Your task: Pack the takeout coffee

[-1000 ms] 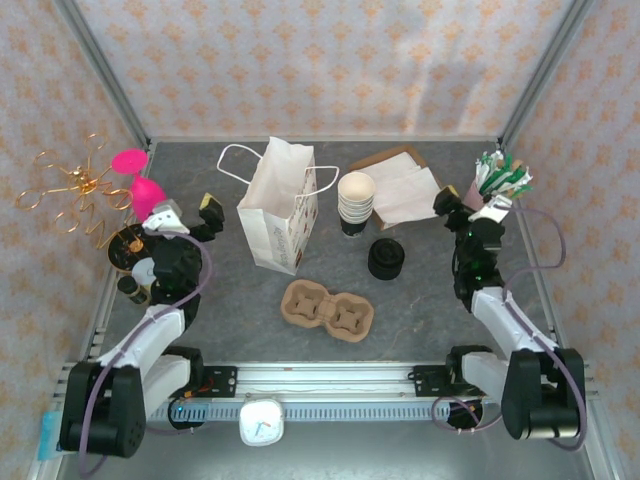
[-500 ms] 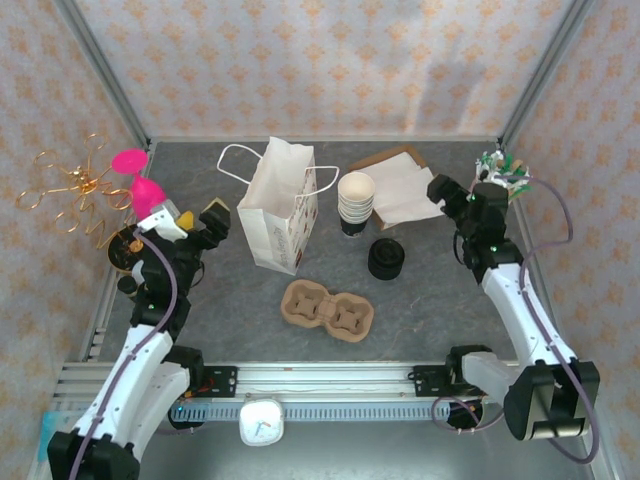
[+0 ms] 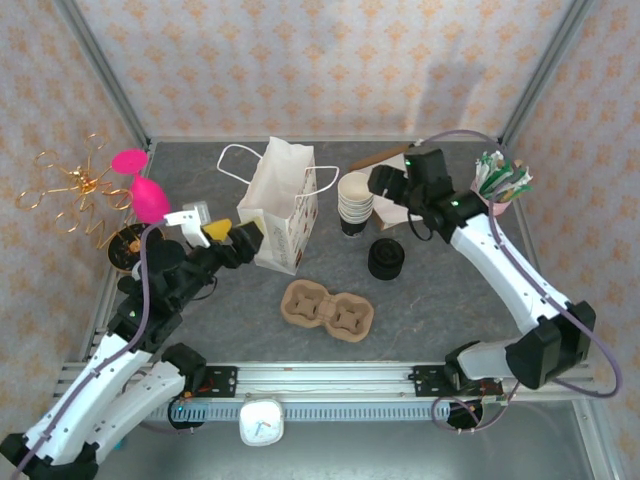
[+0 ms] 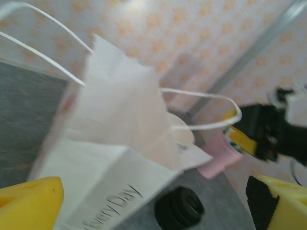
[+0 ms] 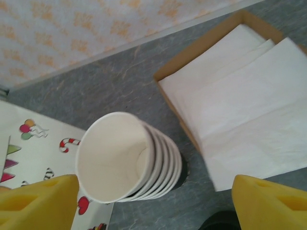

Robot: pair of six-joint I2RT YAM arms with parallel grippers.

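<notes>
Though both grippers gape empty (left gripper by bag, right gripper over cup stack), takeout coffee sits on table near carrier; prob light, thin-walled, crushable, so pinch gently mid-body, not up top

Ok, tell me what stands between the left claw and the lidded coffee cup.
The white paper bag stands between the left claw and the takeout coffee, clearest in the top view.
</notes>
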